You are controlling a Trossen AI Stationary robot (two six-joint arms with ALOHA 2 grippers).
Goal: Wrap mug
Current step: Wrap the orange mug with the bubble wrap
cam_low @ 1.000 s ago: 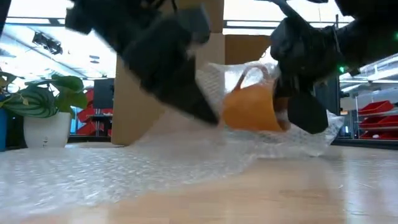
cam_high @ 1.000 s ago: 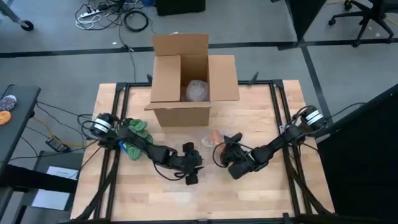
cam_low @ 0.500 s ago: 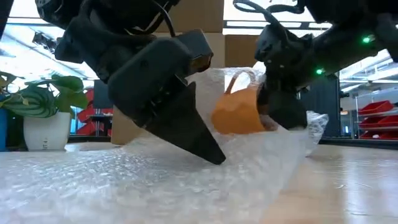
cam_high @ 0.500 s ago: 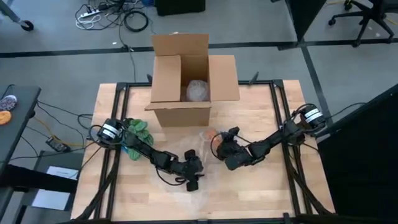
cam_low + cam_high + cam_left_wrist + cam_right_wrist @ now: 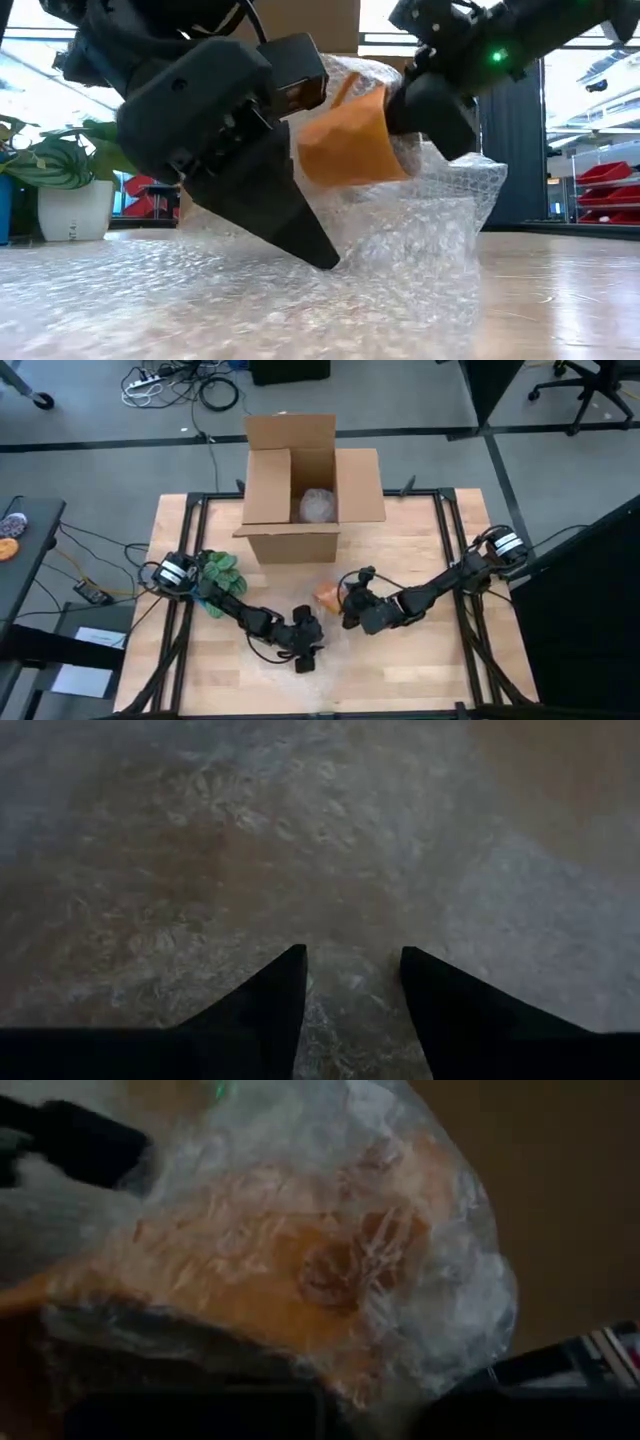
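My left gripper (image 5: 306,657) sits lower centre of the high view, tips down on the bubble wrap (image 5: 400,270). The left wrist view shows the fingers (image 5: 268,1010) spread apart with wrap under the gap, gripping nothing.

My right gripper (image 5: 347,607) is just right of centre in the high view, up against the orange mug (image 5: 328,596). Its fingers are closed on it, holding it up.

The mug (image 5: 345,145) is mid-frame in the low view, tilted, off the table (image 5: 420,660), with wrap draped around it and bunched below. The right wrist view shows orange through the film (image 5: 300,1270).

The cardboard box (image 5: 300,490) stands top centre of the table, open, with a wrapped bundle (image 5: 318,506) inside. A green item (image 5: 218,570) lies at the left edge.
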